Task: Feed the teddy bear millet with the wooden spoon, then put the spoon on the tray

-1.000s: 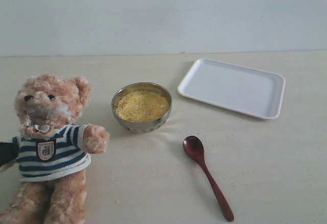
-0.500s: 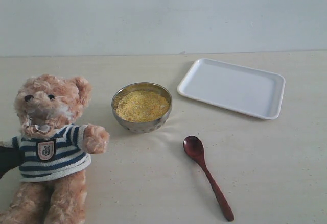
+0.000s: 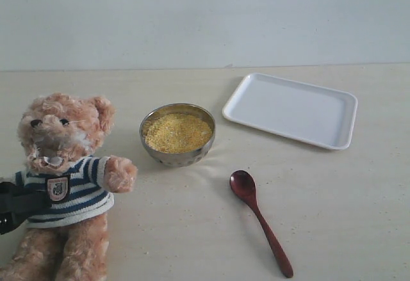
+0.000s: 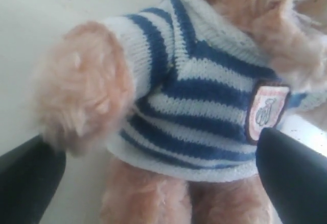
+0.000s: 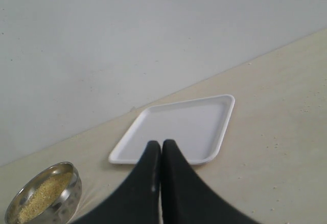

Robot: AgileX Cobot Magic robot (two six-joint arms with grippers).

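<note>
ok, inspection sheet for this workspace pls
Surface: pale table, bare between the items.
Job's things: teddy bear sits at the left; millet fills the metal bowl; wooden spoon lies on the table, not held; tray empty.
Clutter: nothing seen.
Hands: left hand open, close in front of the bear, contact unclear; right hand shut, empty.
Cables: nothing seen.
Surroundings: plain pale wall.

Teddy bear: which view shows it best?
Exterior view: nearly the whole teddy bear shows, face to legs, left of the metal bowl. Left wrist view gives only a blurry close-up of its striped sweater and one paw, framed by the open left gripper. Right wrist view shows none of it.
</note>
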